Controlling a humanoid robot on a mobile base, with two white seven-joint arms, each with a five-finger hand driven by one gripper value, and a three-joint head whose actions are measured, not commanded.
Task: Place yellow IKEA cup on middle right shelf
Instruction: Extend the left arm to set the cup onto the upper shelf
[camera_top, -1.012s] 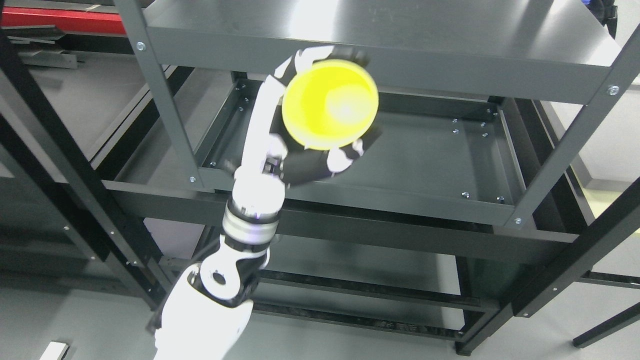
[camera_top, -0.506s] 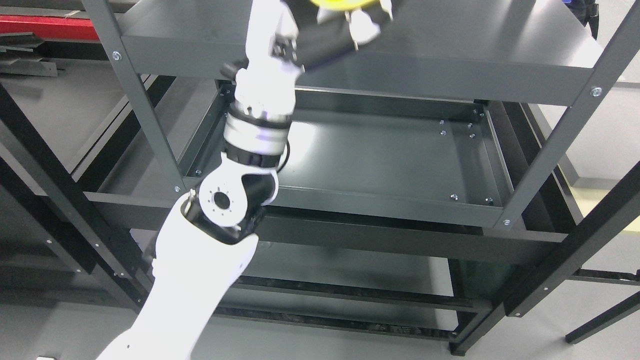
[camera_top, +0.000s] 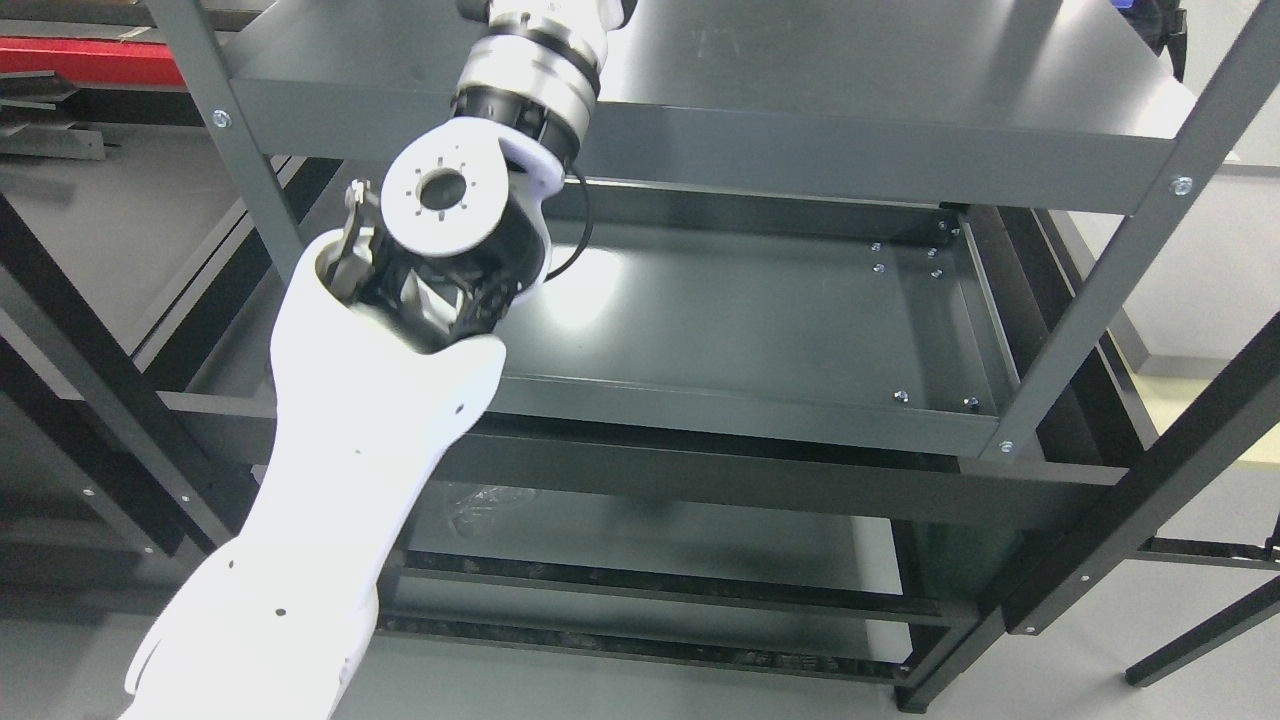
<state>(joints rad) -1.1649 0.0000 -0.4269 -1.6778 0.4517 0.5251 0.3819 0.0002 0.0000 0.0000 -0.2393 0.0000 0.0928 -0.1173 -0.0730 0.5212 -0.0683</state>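
Since a second ago the left arm has climbed steeply: the hand and the yellow cup it carried then sat in front of the upper shelf's edge, and now both have passed out of the top of the head view. Only the white forearm (camera_top: 330, 480), the round grey wrist joint (camera_top: 440, 190) and a banded silver cuff (camera_top: 535, 60) remain in the picture.

Whether the fingers are closed on the cup or not cannot be told, since the hand is out of frame; likely the cup is with it, above the dark grey metal upper shelf (camera_top: 800, 70). No right arm shows.

Beneath lies the dark grey tray-like middle shelf (camera_top: 780, 310), bare, with a raised lip around it and bolt heads near its right corners. If this is the target, the arm stands too high. To do the step well, the hand should come down in front of the upper shelf's front rail (camera_top: 850, 160), enter under it, keep the cup upright, and move rightward clear of the grey corner post (camera_top: 1120, 260) before setting the base flat inside the lip.
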